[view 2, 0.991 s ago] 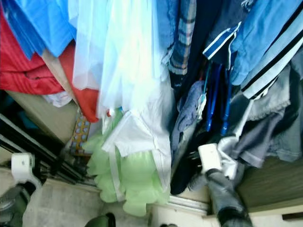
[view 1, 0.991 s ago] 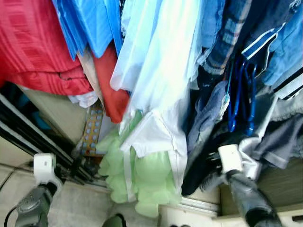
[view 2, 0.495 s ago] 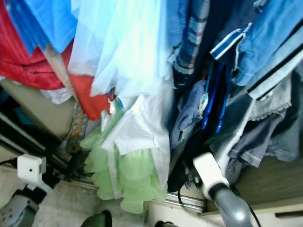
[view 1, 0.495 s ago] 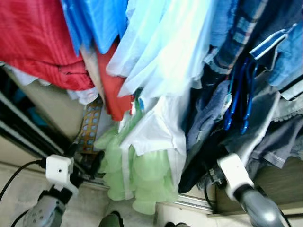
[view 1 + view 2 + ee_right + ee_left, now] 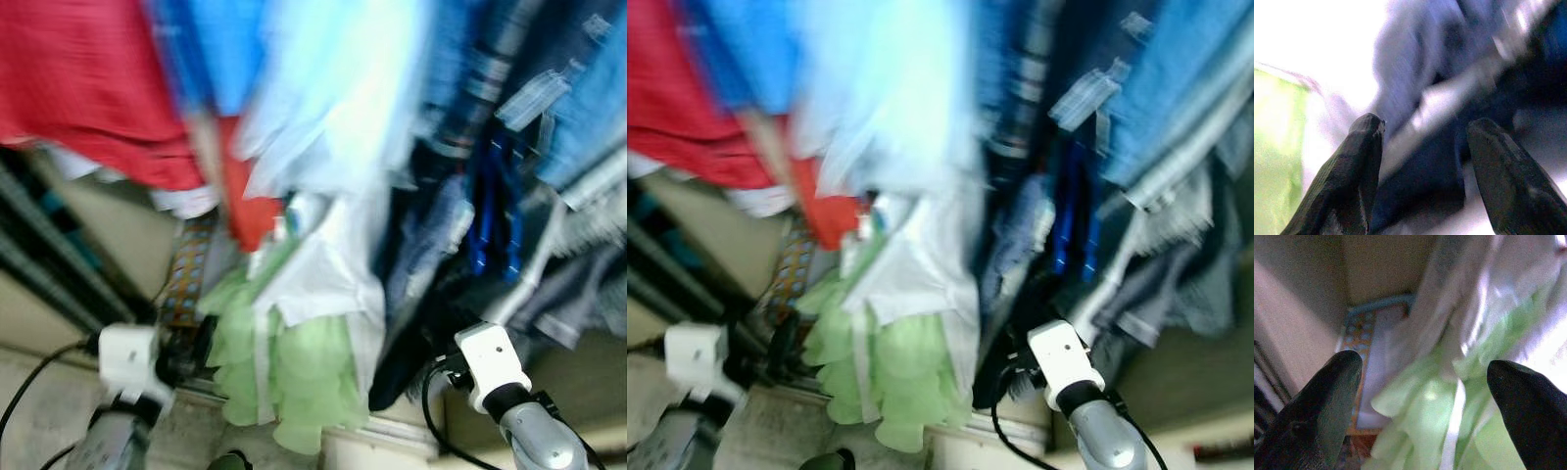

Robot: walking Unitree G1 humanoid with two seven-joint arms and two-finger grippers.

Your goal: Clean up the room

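- Hanging clothes crowd the closet, blurred in the head views: a red garment [image 5: 88, 88] at the robot's left, pale blue shirts [image 5: 343, 98] in the middle, dark and denim pieces [image 5: 549, 108] at the right
- Blue hangers [image 5: 495, 211] dangle among the dark clothes
- A light green ruffled garment [image 5: 294, 377] and a white cloth [image 5: 328, 284] hang lowest, reaching down to the closet's metal floor track [image 5: 392, 431]
- A patterned board with blue dots [image 5: 186, 269] leans beside the green ruffles
- Left gripper [image 5: 1425, 396]: fingers [image 5: 1327, 391] spread wide, holding nothing, pointed at the green ruffles near the patterned board
- Right gripper [image 5: 1422, 171]: fingers [image 5: 1352, 171] parted, empty, close against dark blue fabric [image 5: 1425, 181] below the hangers
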